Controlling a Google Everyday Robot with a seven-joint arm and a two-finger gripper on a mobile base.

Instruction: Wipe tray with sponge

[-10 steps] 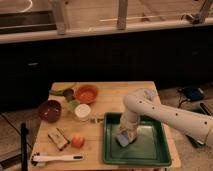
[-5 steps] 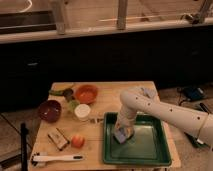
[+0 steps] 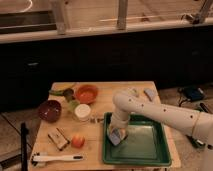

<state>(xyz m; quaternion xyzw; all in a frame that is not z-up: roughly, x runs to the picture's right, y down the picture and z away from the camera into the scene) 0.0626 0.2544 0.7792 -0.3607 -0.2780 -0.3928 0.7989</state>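
The dark green tray lies on the right part of the wooden table. The pale blue-grey sponge rests on the tray's bottom near its left rim. My gripper points down from the white arm, which reaches in from the right. It is shut on the sponge and presses it onto the tray. The wrist hides the top of the sponge.
An orange bowl, a maroon bowl and a white cup stand left of the tray. A brown block, an orange fruit and a white brush lie front left. A grey-blue flat piece lies behind the tray.
My gripper has slid the sponge a little to the left across the tray bottom, toward the left rim. Nothing else has moved.
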